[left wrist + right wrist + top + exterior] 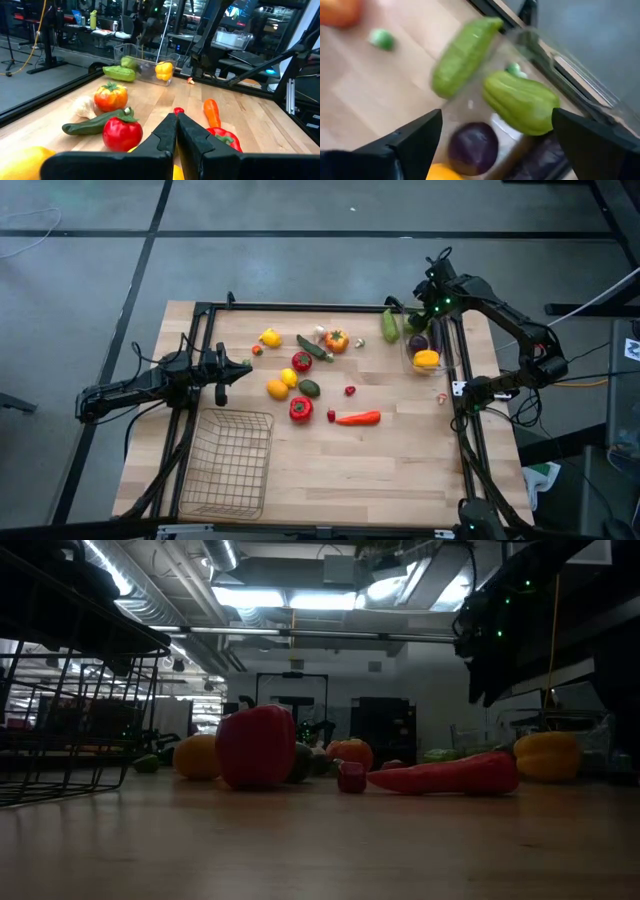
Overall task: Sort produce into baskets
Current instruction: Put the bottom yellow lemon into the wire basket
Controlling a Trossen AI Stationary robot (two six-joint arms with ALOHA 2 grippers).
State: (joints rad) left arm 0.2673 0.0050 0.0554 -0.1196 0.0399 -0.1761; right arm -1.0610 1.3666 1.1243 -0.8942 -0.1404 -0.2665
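The right gripper point(418, 320) hangs wide open over the clear bin point(424, 368) at the desk's point(400, 470) far right corner, apparently releasing produce, while loose produce point(301, 409) awaits sorting beside the shut left gripper point(243, 370).

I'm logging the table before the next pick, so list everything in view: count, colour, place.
wire basket: one, metal grid, near left corner, nothing in it.
clear bin: one, right edge; holds a yellow pepper, two purple pieces and a green vegetable.
light green squash: one, beside the bin.
loose produce: about fifteen, red, yellow, orange, green, mid table.
long red pepper: one, nearest the front.
left gripper: shut, left of the pile.
right gripper: open, over the bin.
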